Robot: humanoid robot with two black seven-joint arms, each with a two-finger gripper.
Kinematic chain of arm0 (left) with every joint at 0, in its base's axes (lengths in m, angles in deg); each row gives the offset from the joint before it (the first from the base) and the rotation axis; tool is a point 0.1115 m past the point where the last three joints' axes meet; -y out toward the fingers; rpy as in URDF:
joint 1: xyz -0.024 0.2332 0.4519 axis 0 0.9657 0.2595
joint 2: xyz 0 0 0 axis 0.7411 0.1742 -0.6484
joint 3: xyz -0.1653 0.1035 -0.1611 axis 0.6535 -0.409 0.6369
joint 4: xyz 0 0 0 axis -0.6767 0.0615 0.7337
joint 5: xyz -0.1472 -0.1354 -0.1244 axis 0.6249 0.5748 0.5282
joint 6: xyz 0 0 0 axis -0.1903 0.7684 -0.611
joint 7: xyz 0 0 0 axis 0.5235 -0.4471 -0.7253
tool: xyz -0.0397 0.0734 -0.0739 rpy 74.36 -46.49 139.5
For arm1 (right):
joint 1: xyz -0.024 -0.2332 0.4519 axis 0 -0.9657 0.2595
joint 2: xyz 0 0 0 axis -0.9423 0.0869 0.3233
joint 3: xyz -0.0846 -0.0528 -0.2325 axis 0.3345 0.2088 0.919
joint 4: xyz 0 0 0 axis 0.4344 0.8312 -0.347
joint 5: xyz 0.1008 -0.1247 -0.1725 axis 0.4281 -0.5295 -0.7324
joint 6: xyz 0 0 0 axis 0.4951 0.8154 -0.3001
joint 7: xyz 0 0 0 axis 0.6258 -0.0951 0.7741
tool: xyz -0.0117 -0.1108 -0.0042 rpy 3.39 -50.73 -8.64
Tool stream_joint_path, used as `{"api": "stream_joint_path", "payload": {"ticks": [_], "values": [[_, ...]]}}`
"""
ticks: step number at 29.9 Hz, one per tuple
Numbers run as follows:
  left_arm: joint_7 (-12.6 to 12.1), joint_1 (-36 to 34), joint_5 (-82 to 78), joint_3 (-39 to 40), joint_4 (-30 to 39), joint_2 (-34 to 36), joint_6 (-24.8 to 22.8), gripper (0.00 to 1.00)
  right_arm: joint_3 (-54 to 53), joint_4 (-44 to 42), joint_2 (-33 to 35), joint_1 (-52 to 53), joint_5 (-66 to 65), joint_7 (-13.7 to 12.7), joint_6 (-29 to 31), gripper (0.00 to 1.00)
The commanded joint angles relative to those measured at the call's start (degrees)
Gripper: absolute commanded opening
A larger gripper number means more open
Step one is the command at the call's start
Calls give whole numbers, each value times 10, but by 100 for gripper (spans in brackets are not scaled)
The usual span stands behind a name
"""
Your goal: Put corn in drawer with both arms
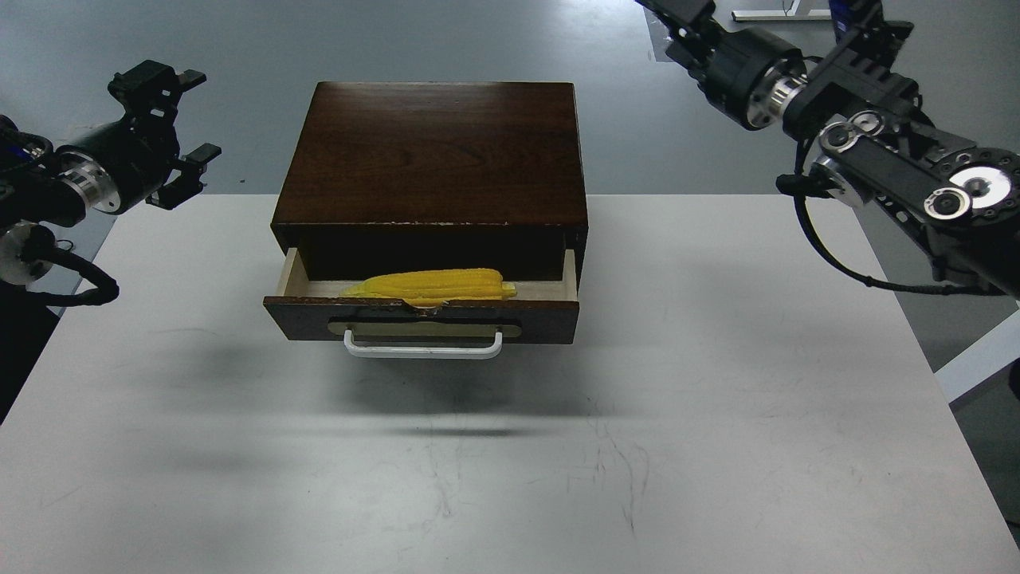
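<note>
Corn (434, 285) crosswise in drawer (422, 319), tip left

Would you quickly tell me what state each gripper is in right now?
Left gripper: open, holding nothing.
Right gripper: open, holding nothing.

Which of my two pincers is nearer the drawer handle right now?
The left pincer, raised beside the box's left side. The right pincer sits farther off at the frame's top edge. Both are clear of the white handle and the corn.
</note>
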Motion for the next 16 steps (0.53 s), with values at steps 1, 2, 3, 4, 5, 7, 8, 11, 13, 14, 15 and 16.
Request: {"api": "stream_joint_path", "payload": {"ticks": [1,2,3,4,5,7,8,11,13,14,15,16], "values": [[0,0,1,9,0,-4,-14,98,-10,-33,8,-44,117,-16,50,100],[-1,0,1,11,0,-4,-17,98,-12,-33,12,-50,129,-16,58,100],[-1,0,1,12,0,-5,-22,98,-17,-32,22,-60,153,-16,75,100],[-1,0,1,12,0,-5,-23,98,-18,-31,25,-66,165,-16,81,100],[-1,1,0,12,0,-8,-24,98,-19,-31,26,-80,185,-19,89,100],[-1,1,0,12,0,-9,-24,98,-20,-31,26,-89,195,-20,90,100],[-1,1,0,12,0,-10,-24,98,-23,-33,26,-94,196,-20,90,100],[-1,2,1,12,-4,-15,-20,98,-28,-27,21,-110,197,-17,93,100],[-1,2,1,12,-8,-19,-16,98,-33,-27,19,-110,197,-16,92,100],[-1,3,2,12,-9,-22,-13,98,-41,-27,17,-111,197,-15,91,100],[-1,4,3,12,-9,-23,-12,98,-49,-27,17,-113,197,-15,90,100],[-1,6,3,12,-9,-23,-12,98,-54,-27,17,-114,197,-15,90,100]]}}
